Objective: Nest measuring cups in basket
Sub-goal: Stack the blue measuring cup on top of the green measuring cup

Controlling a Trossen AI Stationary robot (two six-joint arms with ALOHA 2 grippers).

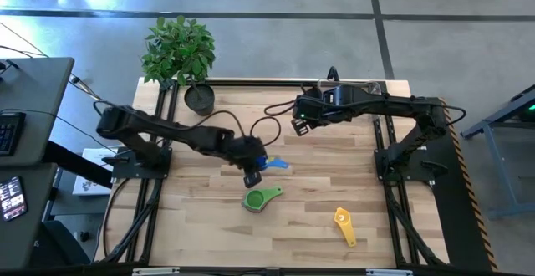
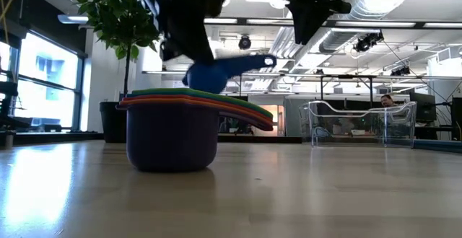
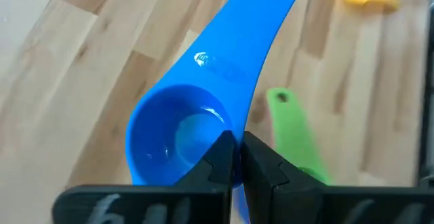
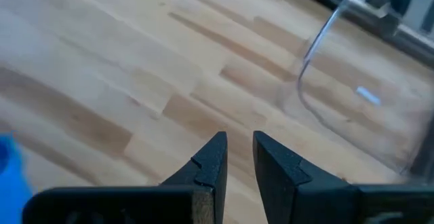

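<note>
A blue measuring cup [image 3: 203, 95] hangs above the table with my left gripper [image 3: 236, 153] shut on it, near the table's middle [image 1: 252, 178]. Just nearer the front edge stands a stack of nested cups [image 1: 257, 199], green on top and purple [image 2: 173, 133] at the bottom, resting on the wood. A yellow cup [image 1: 343, 224] lies alone toward the near right. My right gripper [image 4: 239, 149] hovers high over the far middle, fingers slightly apart with nothing between them. The clear basket [image 2: 361, 122] stands at the far right. My left gripper pinches the wall of the blue cup's bowl [image 3: 230, 176], one finger inside the bowl and one outside it, near where the handle starts. The fingers slant down from the table's left. The cup is lifted clear, its handle [image 3: 264, 20] pointing away from the gripper.
A potted plant in a black pot [image 1: 199, 99] stands at the far left corner. The basket's clear rim [image 4: 339, 81] shows just beyond my right gripper. Bare wood lies between the stack and the basket.
</note>
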